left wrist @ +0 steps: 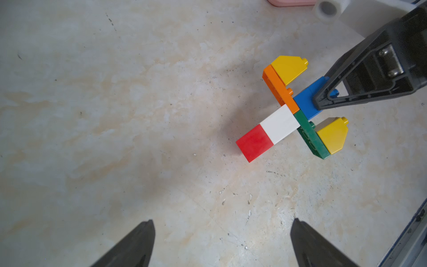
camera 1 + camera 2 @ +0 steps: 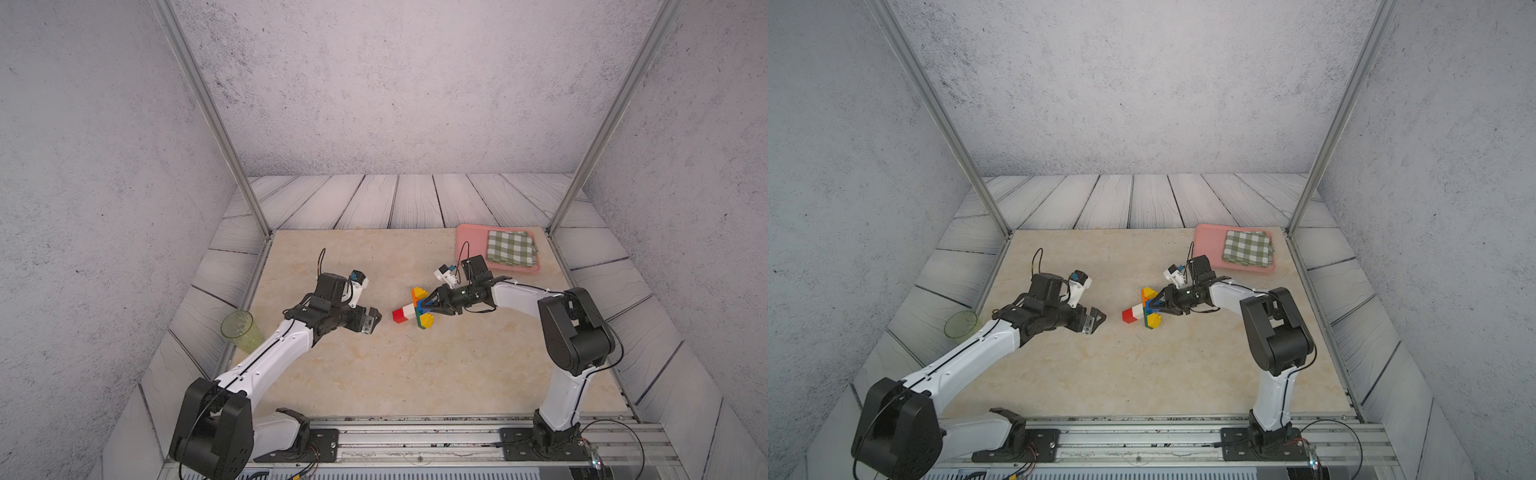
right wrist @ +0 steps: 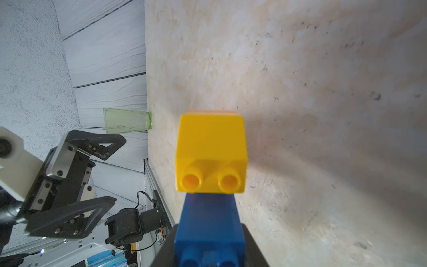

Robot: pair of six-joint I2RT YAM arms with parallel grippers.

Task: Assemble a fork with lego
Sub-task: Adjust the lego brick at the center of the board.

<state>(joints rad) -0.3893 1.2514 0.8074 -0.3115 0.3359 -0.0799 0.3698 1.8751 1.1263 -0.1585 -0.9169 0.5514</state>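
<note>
Fork (image 3: pixel 211 148); cup (image 3: pixel 127 120) contents unclear; tray (image 2: pixel 471 245): cloth (image 2: pixel 510 248).

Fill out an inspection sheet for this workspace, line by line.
Surface: beige marbled tabletop, scuffed and speckled.
Job's things: fork assembled, held above mid-table; no loose bricks seen.
Clutter: green cup beside the left edge; pink tray in the far right corner, checked cloth on it.
Grippers: right gripper shut on the fork's blue brick; left gripper open, empty, apart from the fork.
Cables: black loops at both wrists.
Surroundings: grey walls, plank-patterned panels, metal posts.
</note>
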